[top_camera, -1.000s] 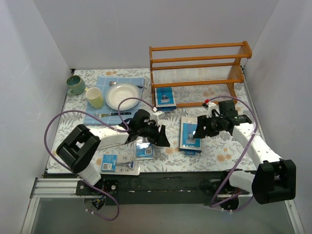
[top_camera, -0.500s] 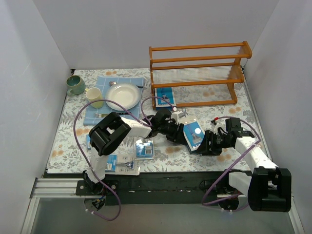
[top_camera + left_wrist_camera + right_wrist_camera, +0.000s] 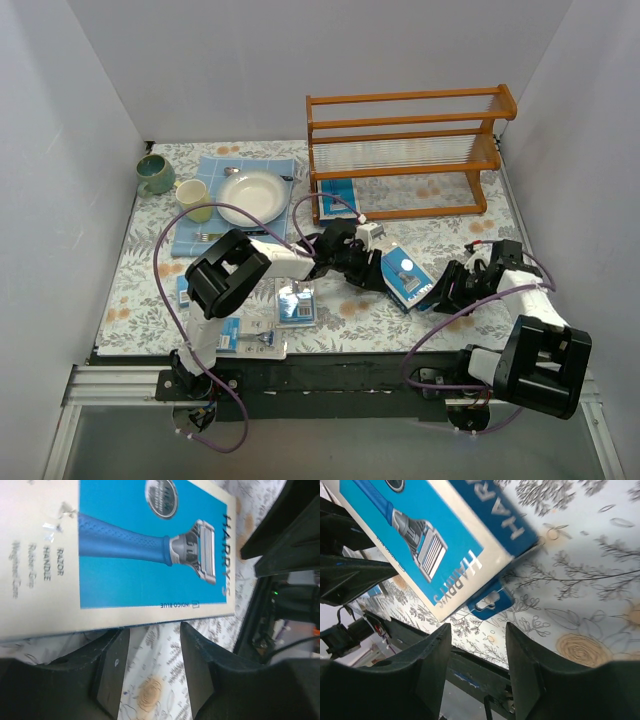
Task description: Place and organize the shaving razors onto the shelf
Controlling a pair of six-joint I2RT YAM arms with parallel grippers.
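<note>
Razor pack (image 3: 406, 274) between left arm (image 3: 282, 260) and right arm (image 3: 515, 280), bare tablecloth (image 3: 440, 228) fronting shelf (image 3: 400, 152)

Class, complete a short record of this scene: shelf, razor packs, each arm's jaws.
shelf: back right, upright
pack at shelf: one, lowest tier, left end
middle pack: between both grippers, blue face up
left gripper: jaws open, at the pack's edge
right gripper: jaws open, by the pack's hang tab
spare packs: front left

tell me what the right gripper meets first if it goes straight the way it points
Most likely the blue razor pack lying just ahead of the right gripper, its edge almost at the jaws; depth is unclear.
</note>
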